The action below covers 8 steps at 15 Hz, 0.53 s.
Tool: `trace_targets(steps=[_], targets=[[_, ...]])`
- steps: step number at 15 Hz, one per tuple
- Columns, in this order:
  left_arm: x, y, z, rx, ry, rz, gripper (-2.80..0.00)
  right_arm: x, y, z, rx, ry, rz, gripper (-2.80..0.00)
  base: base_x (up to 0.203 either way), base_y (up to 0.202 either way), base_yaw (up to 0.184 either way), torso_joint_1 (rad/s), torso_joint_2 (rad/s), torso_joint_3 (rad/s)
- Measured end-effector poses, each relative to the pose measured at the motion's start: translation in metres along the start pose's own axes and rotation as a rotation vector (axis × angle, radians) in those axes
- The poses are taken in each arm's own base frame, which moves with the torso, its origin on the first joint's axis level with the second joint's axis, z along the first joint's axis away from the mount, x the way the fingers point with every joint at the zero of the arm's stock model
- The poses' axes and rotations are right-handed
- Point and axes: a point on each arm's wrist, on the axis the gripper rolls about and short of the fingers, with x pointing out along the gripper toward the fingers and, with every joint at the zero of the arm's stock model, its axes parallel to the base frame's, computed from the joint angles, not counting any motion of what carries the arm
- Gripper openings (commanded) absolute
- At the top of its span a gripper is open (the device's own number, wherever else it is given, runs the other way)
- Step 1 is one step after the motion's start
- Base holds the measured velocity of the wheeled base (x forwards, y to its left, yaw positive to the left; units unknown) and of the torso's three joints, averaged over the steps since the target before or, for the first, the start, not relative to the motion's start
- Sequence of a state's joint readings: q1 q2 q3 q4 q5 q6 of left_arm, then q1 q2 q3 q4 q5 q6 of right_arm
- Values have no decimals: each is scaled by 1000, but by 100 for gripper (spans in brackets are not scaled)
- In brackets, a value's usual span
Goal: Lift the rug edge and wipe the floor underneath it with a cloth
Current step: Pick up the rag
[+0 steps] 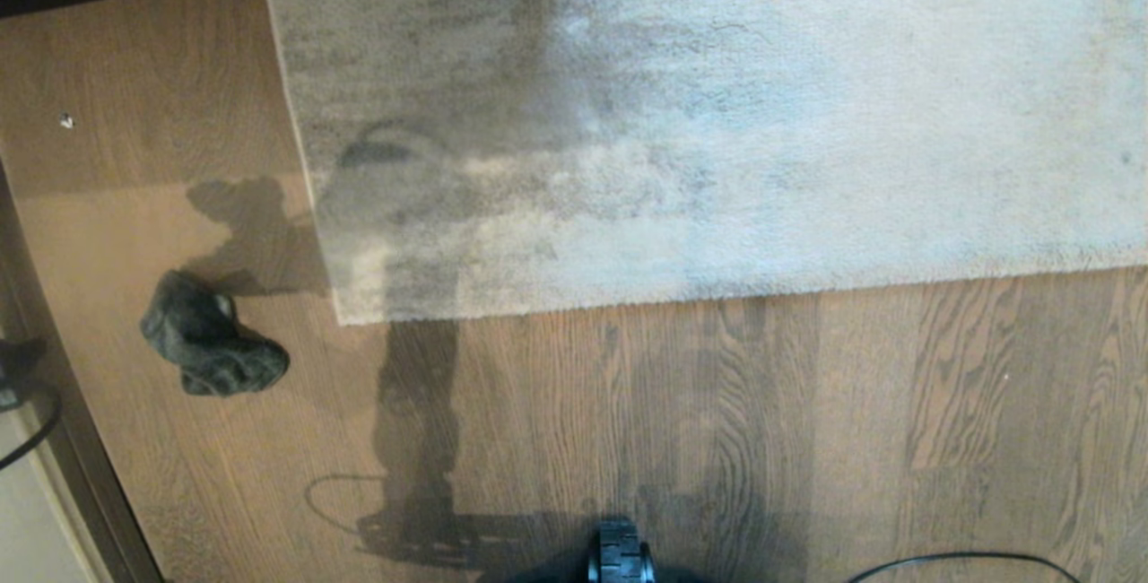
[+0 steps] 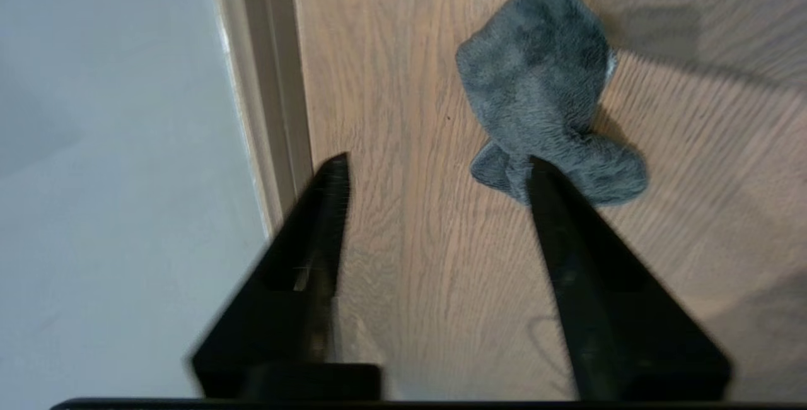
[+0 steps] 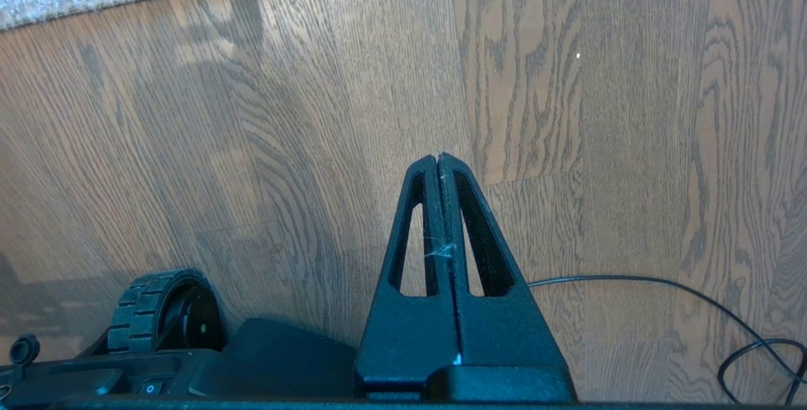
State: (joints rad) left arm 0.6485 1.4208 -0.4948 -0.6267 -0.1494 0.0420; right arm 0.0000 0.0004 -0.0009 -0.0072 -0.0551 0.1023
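Wood-plank floor (image 1: pixel 628 422), rug edge (image 1: pixel 574 307) lying flat. Left tool (image 2: pixel 438 167): fingers spread, empty, hovering over floor. Cloth (image 2: pixel 542 91): crumpled on floor just beyond, toward one fingertip, left of rug corner. Right tool (image 3: pixel 438 158): pressed together, parked, farther off.

Rug (image 1: pixel 717 117) cut off at top and right; cable (image 3: pixel 725 309) cropped.

Black tapered slotted hand (image 3: pixel 439 161), ribbed black wheel (image 3: pixel 148 309)
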Motion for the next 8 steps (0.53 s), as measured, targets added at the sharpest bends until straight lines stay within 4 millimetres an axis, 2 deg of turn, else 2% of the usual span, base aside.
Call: trace_targets(steps=[5,8], targets=[[36,2,-12,13,0,-80,0,0,0,0,0,0,1,-280,0,0,0,0,0,0],[58,-5,-15,8,-21,-131,0,0,0,0,0,0,0,-280,0,0,0,0,0,0]])
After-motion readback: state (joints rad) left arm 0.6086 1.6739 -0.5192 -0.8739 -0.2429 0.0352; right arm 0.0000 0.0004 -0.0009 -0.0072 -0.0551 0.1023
